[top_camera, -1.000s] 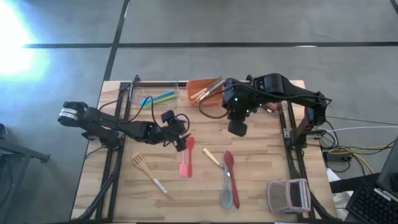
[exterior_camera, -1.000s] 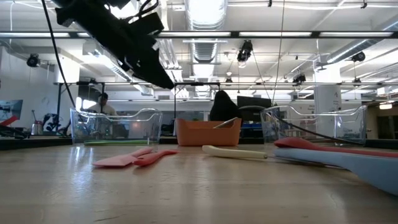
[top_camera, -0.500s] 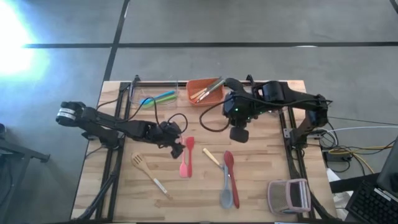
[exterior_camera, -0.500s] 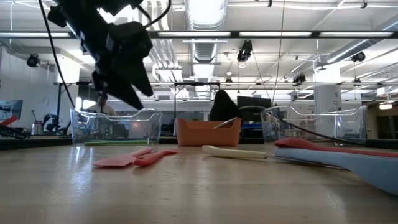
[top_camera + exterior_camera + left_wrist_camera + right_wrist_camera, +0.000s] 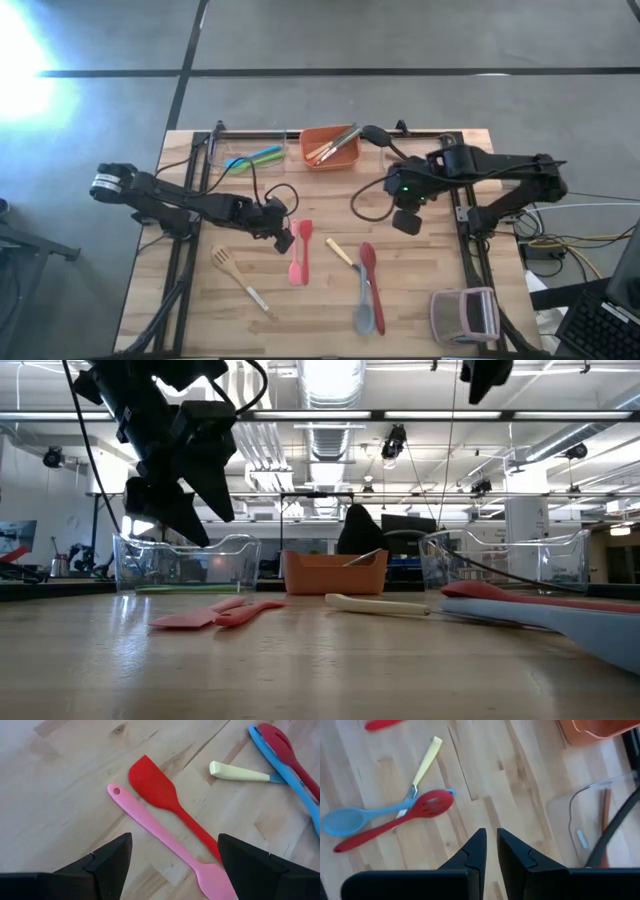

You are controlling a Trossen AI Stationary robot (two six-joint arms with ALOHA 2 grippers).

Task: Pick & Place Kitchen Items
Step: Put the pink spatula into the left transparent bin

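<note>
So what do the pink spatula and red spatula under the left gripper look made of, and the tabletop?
The pink spatula and red spatula both look like matte silicone: one uniform colour, soft rounded edges, no glare. It could be soft plastic. The tabletop looks like jointed pale wood, with visible grain, plank seams and a knot, and a low-sheen finish.

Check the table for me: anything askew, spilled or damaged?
Nothing looks damaged or spilled. The red slotted spoon lies crossed over the blue spoon, and the red spatula lies close beside the pink spatula.
</note>
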